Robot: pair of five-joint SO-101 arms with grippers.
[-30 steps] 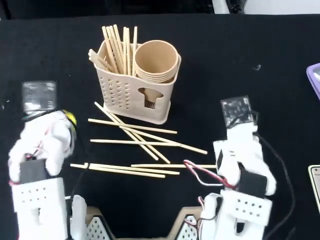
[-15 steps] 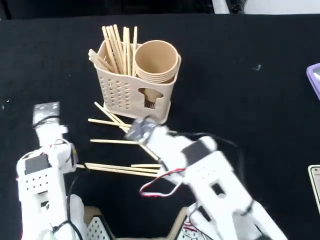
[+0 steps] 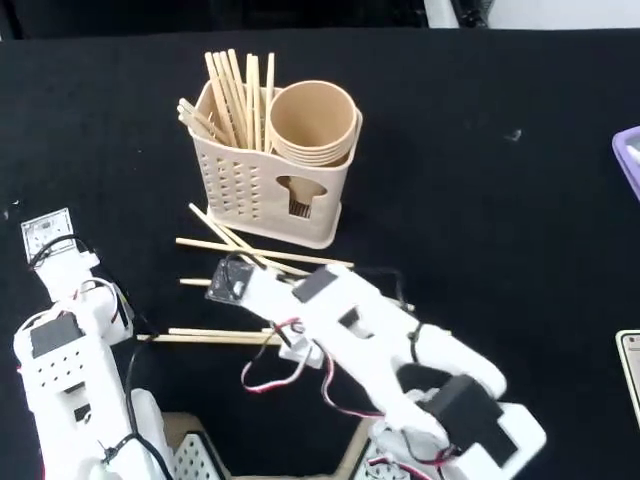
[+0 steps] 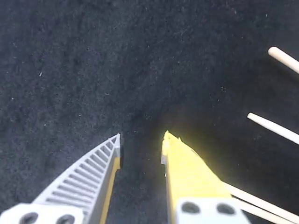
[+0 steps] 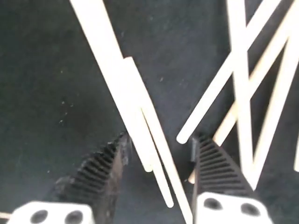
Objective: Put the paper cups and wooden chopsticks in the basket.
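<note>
A beige basket [image 3: 262,190] stands at the back of the black table, with a bundle of wooden chopsticks [image 3: 232,95] in one half and stacked paper cups [image 3: 312,122] in the other. Several loose chopsticks [image 3: 262,252] lie in front of it. My right arm [image 3: 345,320] stretches over that pile. The right gripper [image 5: 160,139] is open, its black fingers [image 5: 105,168] on either side of two chopstick ends [image 5: 140,135] just above the cloth. At the left stands my left arm [image 3: 62,340]. Its gripper [image 4: 140,137] is open over bare cloth, with chopstick tips [image 4: 273,126] off to one side.
A purple object [image 3: 627,152] pokes in at the right edge of the table, and a pale flat item [image 3: 631,362] lies lower on that edge. The cloth to the right of the basket is bare.
The right arm has swung from the right side across to the left, over the loose chopsticks. The left arm has shifted leftward, away from the pile.
</note>
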